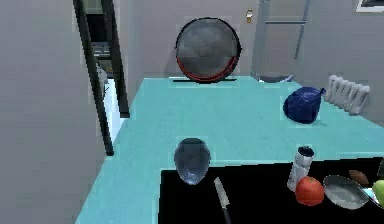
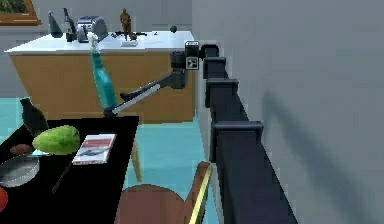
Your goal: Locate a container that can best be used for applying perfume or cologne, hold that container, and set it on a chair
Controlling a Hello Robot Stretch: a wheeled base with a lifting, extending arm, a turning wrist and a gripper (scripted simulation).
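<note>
A tall teal bottle with a slim neck (image 2: 98, 72) hangs at the far end of my gripper (image 2: 113, 104), in front of a wooden counter and clear of the floor, so the gripper holds it. The dark arm (image 2: 235, 140) rises along the grey wall to two white marker squares (image 2: 191, 56). A brown chair (image 2: 152, 206) with a round seat and a yellowish back rail stands at the arm side view's bottom, beside a black table (image 2: 110, 170).
The black table carries a green fruit (image 2: 57, 138), a book (image 2: 93, 148), a dark bottle (image 2: 33, 115) and a bowl (image 2: 15, 170). In the forward view it holds a blue glass vessel (image 1: 190, 160), a knife (image 1: 222, 198) and a tomato (image 1: 310, 190). A white-topped counter (image 2: 60, 45) stands behind.
</note>
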